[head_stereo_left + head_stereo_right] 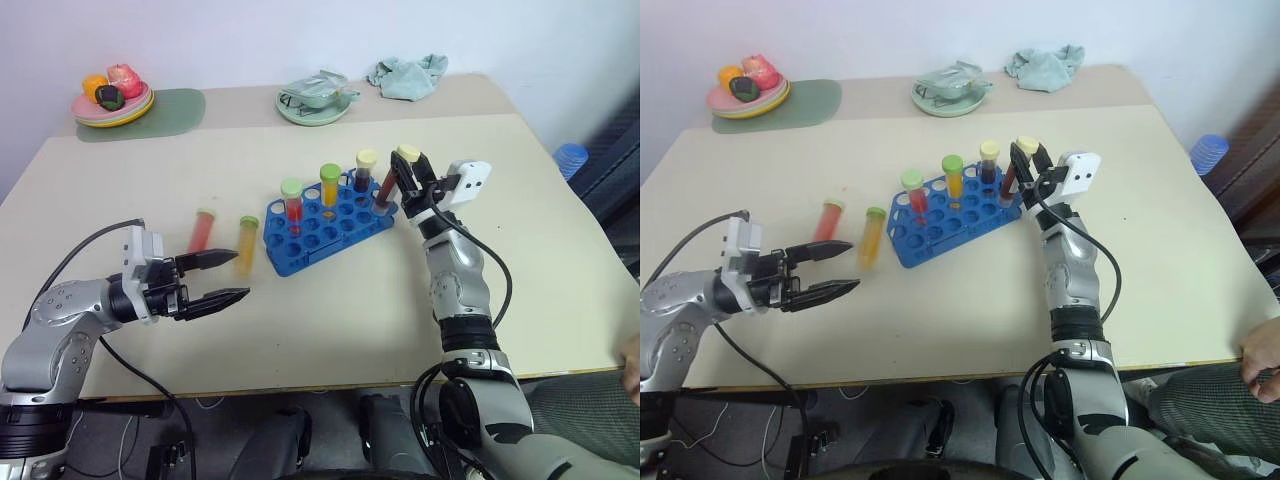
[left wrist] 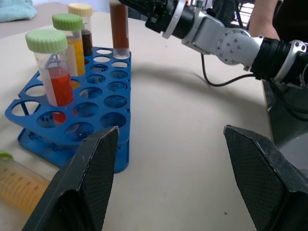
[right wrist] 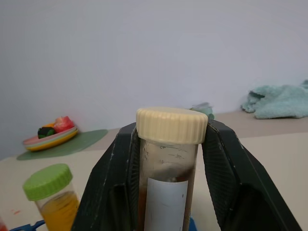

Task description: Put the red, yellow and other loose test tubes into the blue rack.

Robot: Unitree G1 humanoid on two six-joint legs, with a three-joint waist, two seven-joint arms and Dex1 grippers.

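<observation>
The right gripper (image 1: 408,172) clenched a cream-capped brown test tube (image 1: 386,190), standing upright, its bottom at the blue plastic rack's (image 1: 330,225) 3 o'clock corner hole. The left gripper (image 1: 222,279) was open and empty. 2 loose tubes, red (image 1: 201,230) and yellow (image 1: 246,243), lay at its 12 o'clock, nearer that arm.

Clutter along the far edge of the counter (image 1: 330,320)

Upper left: fruit plate (image 1: 112,106) on green mat (image 1: 170,110); upper centre: green dish (image 1: 316,98); beside it, crumpled teal cloth (image 1: 408,76).
</observation>
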